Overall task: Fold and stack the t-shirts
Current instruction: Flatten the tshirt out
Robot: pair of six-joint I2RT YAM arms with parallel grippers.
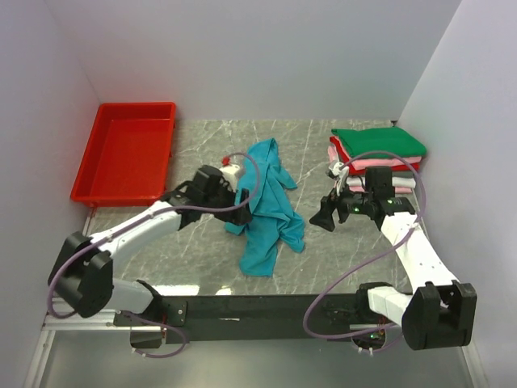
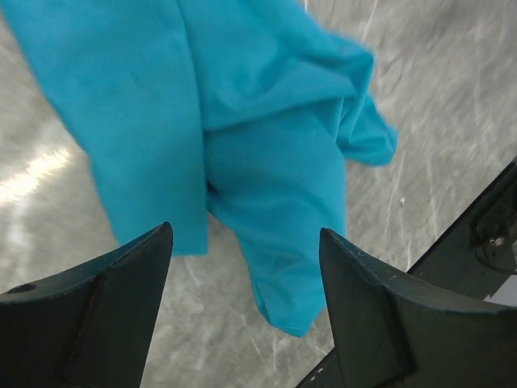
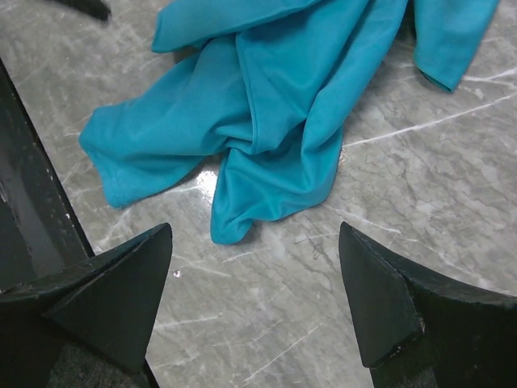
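- Grey marbled bench [image 1: 194, 267] carries everything.
- Crumpled teal cloth t-shirt [image 1: 266, 206] lies mid-bench, unfolded. Long axis runs far-to-near, between my two arms.
- Folded stack of t-shirts, green on top [image 1: 377, 149], sits at far right corner.
- My left gripper [image 2: 246, 234]: fingers spread wide, nothing pinched, at shirt's left edge, cloth just ahead.
- My right gripper [image 3: 254, 230]: also spread, empty, apart off shirt's right side.
- I judge left arm nearer; shirt lies to its right.
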